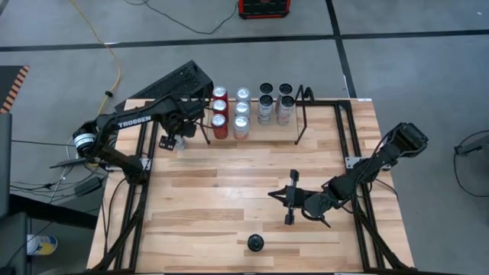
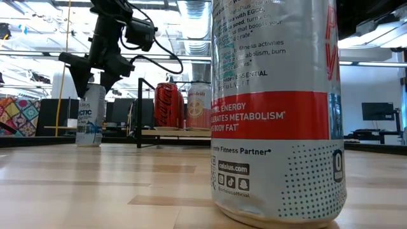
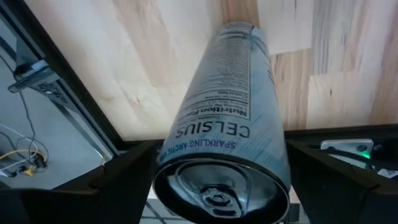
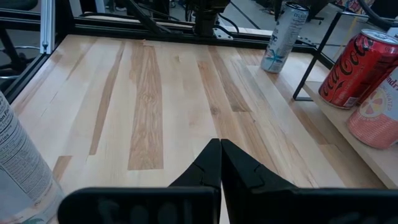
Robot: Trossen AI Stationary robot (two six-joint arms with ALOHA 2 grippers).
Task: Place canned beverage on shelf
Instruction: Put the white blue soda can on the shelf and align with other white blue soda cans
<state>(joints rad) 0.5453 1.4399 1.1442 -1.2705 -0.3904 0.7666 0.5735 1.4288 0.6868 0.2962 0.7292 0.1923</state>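
A silver-and-blue Celsius can stands upright on the table just left of the shelf, and also shows in the left wrist view. My left gripper is open, pointing down over the can's top, one finger on either side; I see no touch. The shelf, a low black wire rack at the far edge, holds red cans, pale cans and dark-topped cans. My right gripper is shut and empty, well above the table's near right part.
Another Celsius can stands near the table's front edge and fills the low view. Black rail frames run along the table's left and right sides. Bare wood lies between the shelf and my right gripper.
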